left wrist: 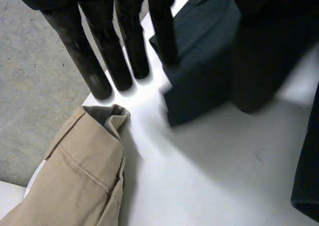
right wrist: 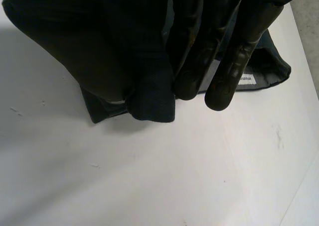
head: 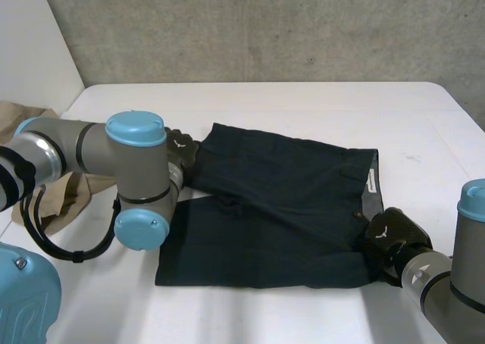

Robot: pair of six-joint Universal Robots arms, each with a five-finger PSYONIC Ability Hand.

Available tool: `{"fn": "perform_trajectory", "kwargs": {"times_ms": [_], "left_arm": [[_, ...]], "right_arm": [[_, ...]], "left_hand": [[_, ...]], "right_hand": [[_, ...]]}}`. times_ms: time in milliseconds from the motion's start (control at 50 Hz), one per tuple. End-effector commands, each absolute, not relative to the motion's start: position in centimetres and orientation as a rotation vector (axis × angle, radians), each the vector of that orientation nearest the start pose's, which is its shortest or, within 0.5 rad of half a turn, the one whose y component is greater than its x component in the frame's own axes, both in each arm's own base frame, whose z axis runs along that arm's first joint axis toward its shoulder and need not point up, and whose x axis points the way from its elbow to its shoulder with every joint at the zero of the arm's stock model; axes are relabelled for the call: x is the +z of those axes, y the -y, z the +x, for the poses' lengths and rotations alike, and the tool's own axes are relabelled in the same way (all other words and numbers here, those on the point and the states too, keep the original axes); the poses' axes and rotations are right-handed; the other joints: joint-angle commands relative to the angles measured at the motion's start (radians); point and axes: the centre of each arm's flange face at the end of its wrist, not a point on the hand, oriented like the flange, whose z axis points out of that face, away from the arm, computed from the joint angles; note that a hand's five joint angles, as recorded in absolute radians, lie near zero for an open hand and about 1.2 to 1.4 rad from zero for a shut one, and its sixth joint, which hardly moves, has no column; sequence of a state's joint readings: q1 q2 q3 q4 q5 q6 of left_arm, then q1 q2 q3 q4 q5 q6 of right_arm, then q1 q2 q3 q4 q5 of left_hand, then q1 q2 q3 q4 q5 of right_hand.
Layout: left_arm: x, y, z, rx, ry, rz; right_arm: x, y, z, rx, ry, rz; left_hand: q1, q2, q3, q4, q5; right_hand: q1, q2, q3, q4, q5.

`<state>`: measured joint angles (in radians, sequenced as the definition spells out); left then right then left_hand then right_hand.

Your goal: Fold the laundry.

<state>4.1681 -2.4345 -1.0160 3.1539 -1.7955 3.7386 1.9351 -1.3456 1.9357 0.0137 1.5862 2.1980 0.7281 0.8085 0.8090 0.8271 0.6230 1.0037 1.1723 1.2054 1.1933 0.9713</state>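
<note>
Dark navy shorts [head: 280, 207] lie spread on the white table [head: 303, 101], waistband toward my right arm. My left hand [head: 180, 148] is at the shorts' far left edge. In the left wrist view its fingers [left wrist: 119, 61] point nearly level over the table, and an edge of the shorts [left wrist: 199, 81] lies between them and the thumb without being clamped. My right hand [head: 390, 234] is at the near right corner, by the waistband. In the right wrist view its fingers [right wrist: 224, 81] and thumb pinch a fold of the shorts [right wrist: 154, 101].
A tan garment [head: 61, 196] lies bunched at the table's left edge, just beyond my left hand's fingertips [left wrist: 75, 176]. A concrete wall stands behind the table.
</note>
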Motion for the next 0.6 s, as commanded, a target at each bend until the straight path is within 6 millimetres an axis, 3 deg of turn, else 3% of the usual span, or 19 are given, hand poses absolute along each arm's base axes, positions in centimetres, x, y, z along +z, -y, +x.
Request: {"fn": "perform_trajectory", "kwargs": {"times_ms": [20, 100, 180, 340, 460, 520, 600], "left_arm": [[15.2, 32.2, -32.4, -1.764, -2.098, 1.078], [17.3, 30.0, -31.1, -1.781, -2.157, 1.056], [17.7, 27.2, -30.3, -1.781, -2.245, 1.108], [16.3, 21.1, -28.0, -1.661, -2.415, 1.299], [14.0, 19.0, -26.8, -1.517, -2.492, 1.351], [13.6, 18.8, -26.6, -1.495, -2.504, 1.350], [13.1, 18.9, -26.7, -1.473, -2.516, 1.352]], "right_arm": [[14.8, 19.6, 21.3, -1.534, -2.440, -1.837], [14.9, 19.8, 21.2, -1.541, -2.446, -1.829], [15.0, 20.1, 21.2, -1.563, -2.446, -1.821], [15.0, 20.3, 21.2, -1.581, -2.444, -1.816], [15.0, 20.3, 21.2, -1.581, -2.444, -1.816], [15.0, 20.2, 21.2, -1.578, -2.444, -1.817], [15.0, 20.2, 21.2, -1.581, -2.446, -1.813]], "left_hand": [[-0.462, -0.542, -0.543, -0.561, -0.531], [-0.371, -0.452, -0.452, -0.470, -0.441], [-0.257, -0.337, -0.338, -0.356, -0.326], [-0.153, -0.234, -0.234, -0.252, -0.223], [-0.154, -0.234, -0.234, -0.253, -0.223], [-0.127, -0.208, -0.208, -0.226, -0.197], [0.306, 0.226, 0.225, 0.207, 0.237]], "right_hand": [[0.393, 0.224, 0.191, 0.203, 0.250], [0.393, 0.224, 0.191, 0.203, 0.250], [0.393, 0.224, 0.191, 0.203, 0.250], [0.393, 0.224, 0.191, 0.203, 0.250], [0.393, 0.224, 0.191, 0.203, 0.250], [0.393, 0.224, 0.191, 0.203, 0.250], [0.393, 0.224, 0.191, 0.203, 0.250]]}}
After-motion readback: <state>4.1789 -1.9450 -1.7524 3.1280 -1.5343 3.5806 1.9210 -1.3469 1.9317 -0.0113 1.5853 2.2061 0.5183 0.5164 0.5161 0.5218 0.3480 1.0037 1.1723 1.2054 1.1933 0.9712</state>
